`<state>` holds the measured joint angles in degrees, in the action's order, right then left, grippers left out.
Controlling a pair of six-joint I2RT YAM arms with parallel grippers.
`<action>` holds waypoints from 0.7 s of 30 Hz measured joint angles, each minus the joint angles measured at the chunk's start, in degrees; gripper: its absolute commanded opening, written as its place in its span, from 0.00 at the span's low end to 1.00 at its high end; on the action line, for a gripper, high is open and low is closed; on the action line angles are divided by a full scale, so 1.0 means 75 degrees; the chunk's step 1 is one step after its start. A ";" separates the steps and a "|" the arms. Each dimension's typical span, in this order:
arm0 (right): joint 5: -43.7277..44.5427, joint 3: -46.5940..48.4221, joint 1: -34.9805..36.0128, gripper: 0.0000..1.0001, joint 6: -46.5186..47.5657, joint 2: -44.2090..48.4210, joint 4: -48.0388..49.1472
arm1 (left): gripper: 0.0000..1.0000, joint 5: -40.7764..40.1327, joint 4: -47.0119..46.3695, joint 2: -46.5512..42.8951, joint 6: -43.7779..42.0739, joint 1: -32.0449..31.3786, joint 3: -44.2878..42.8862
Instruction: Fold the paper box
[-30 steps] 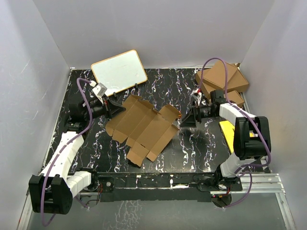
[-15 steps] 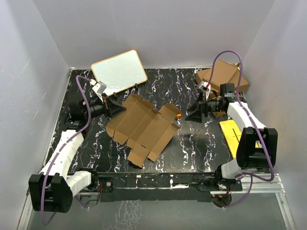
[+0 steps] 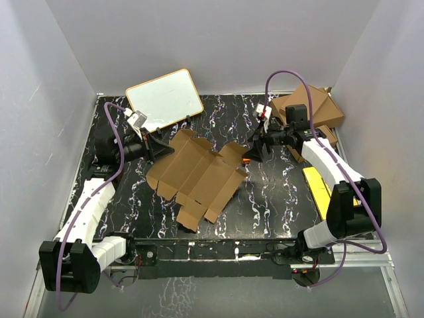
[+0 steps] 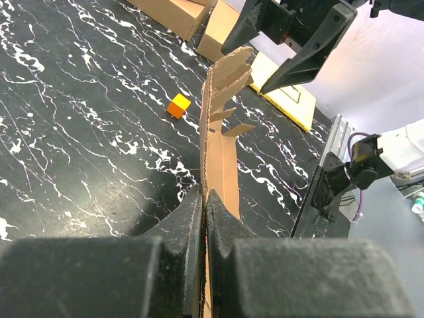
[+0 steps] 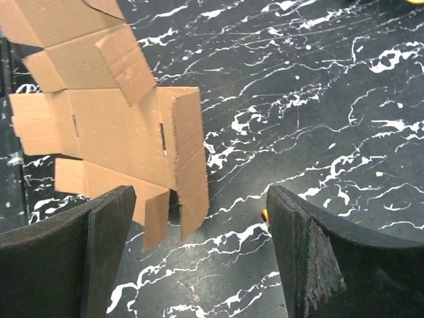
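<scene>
- The paper box (image 3: 199, 175) lies unfolded in the middle of the overhead frame, with its flaps spread out. Its right end flap stands up a little.
- The left gripper (image 3: 162, 149) is clamped on the upper left edge of the box, jaws together on the cardboard.
- The right gripper (image 3: 252, 154) hangs over the right end of the box with jaws wide apart, holding nothing.
- A small orange cube (image 4: 177, 106) sits just beside that end.
- The surface (image 3: 265, 192) is black with white veins.
- A white board (image 3: 164, 99) leans at the upper left, brown cartons (image 3: 308, 109) are stacked at the upper right, and a yellow sheet (image 3: 317, 185) lies at the right edge.
- Pale grey walls (image 3: 218, 40) close in three sides.
</scene>
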<state>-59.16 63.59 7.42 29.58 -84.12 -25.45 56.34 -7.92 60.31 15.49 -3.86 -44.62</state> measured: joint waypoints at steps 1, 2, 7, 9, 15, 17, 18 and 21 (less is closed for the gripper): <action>0.0117 0.0000 0.0047 0.87 -0.0032 -0.0032 0.0061 | 0.00 0.0000 0.0029 0.0000 -0.0003 0.0000 -0.0009; 0.0274 0.0000 0.0079 0.87 -0.0102 -0.0087 0.0157 | 0.00 0.0003 0.0082 0.0003 -0.0003 0.0000 -0.0026; 0.0527 0.0000 0.0035 0.87 -0.0227 -0.0291 0.0274 | 0.00 -0.0052 0.0446 0.0079 -0.0087 0.0000 -0.0297; 0.0277 -0.0026 -0.0076 0.87 -0.0294 -0.0289 0.0289 | 0.00 -0.0152 0.0664 0.0119 -0.0117 0.0000 -0.0463; -0.1000 -0.1495 -0.1440 0.86 -0.1594 0.0338 0.1419 | 0.00 -0.0740 0.0883 0.0131 0.0178 0.0000 -0.0545; -0.1072 -0.2209 -0.1740 0.85 -0.2273 0.0495 0.1990 | 0.00 -0.0903 0.0755 0.0099 0.0434 0.0000 -0.0417; -0.1110 -0.2445 -0.1763 0.85 -0.2530 0.0501 0.2165 | 0.00 -0.0973 0.0659 0.0085 0.0565 0.0000 -0.0326; -0.1376 -0.2588 -0.1638 0.85 -0.3110 0.0443 0.2486 | 0.00 -0.1084 0.0472 0.0085 0.0871 0.0000 -0.0111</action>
<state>-69.47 44.18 -4.86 6.26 -80.79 -6.81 48.21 -4.38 60.95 22.02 -3.86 -45.45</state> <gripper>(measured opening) 0.850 0.011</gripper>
